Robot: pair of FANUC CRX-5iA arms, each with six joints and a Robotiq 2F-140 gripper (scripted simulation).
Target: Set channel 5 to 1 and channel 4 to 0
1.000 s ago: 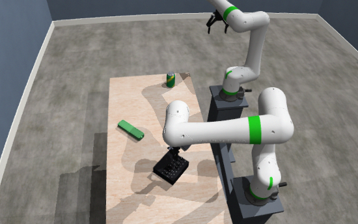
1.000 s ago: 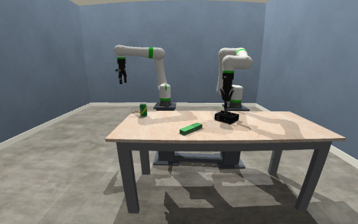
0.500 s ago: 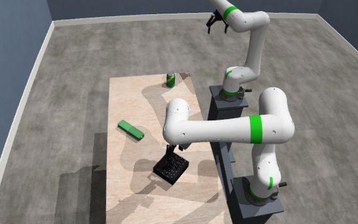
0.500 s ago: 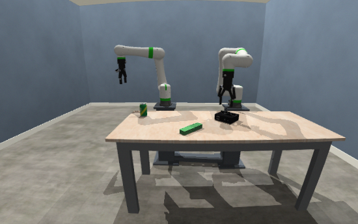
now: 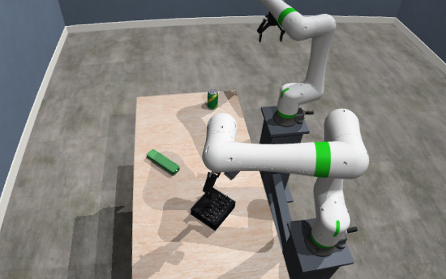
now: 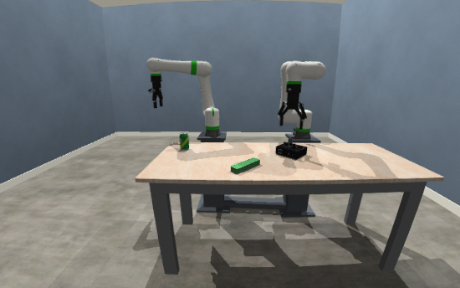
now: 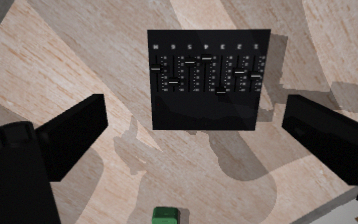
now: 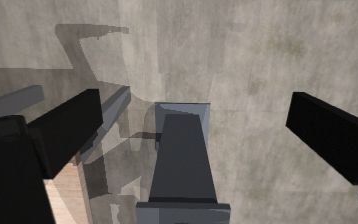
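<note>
The black lighting desk lies on the table. Its labels read upside down in the left wrist view. The channel 4 cap is at the slot end nearest the labels. The channel 5 cap is slightly away from that end. Channel 3's cap is at the opposite end; the caps of 1, 2, 6 and M stand between the ends. My left gripper is open and empty above the desk, touching no cap. My right gripper is open and empty, far from the desk.
A green block lies on the table beside the desk. A green and yellow can stands near the far end in the top view. The left arm reaches over the table.
</note>
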